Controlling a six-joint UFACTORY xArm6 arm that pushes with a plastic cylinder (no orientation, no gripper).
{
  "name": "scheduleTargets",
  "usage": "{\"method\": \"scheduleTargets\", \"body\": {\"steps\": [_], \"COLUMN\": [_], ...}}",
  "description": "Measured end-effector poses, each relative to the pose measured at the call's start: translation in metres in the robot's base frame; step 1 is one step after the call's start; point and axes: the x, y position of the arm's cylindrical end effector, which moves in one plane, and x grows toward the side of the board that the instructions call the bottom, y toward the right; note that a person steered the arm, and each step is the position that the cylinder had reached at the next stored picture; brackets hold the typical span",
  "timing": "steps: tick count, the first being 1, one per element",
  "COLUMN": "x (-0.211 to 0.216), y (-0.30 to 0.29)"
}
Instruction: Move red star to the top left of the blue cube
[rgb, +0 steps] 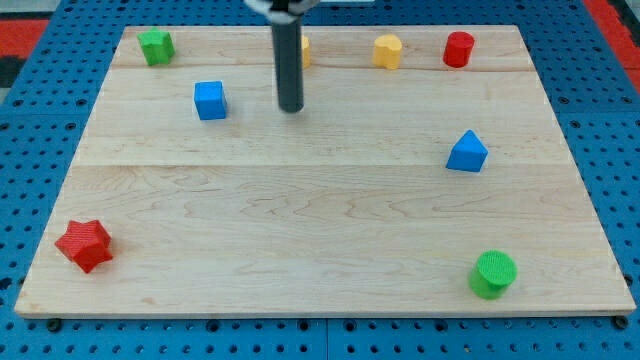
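Observation:
The red star (84, 245) lies near the board's bottom left corner. The blue cube (210, 100) sits in the upper left part of the board. My tip (291, 109) is at the end of the dark rod, to the right of the blue cube with a gap between them, and far from the red star.
A green star-like block (155, 46) is at the top left. A yellow block (304, 50) is partly hidden behind the rod. A yellow block (387, 51) and a red cylinder (458, 49) stand along the top. A blue triangular block (467, 152) and a green cylinder (493, 274) are at the right.

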Motion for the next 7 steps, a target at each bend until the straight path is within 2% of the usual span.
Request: {"method": "scheduleTargets", "body": {"steps": [1,2,3,5,6,7], "x": [0.012,-0.011,-0.035,-0.035,0.005,0.089], "y": [-0.083,-0.115,-0.1,-0.105,-0.095,-0.094]}}
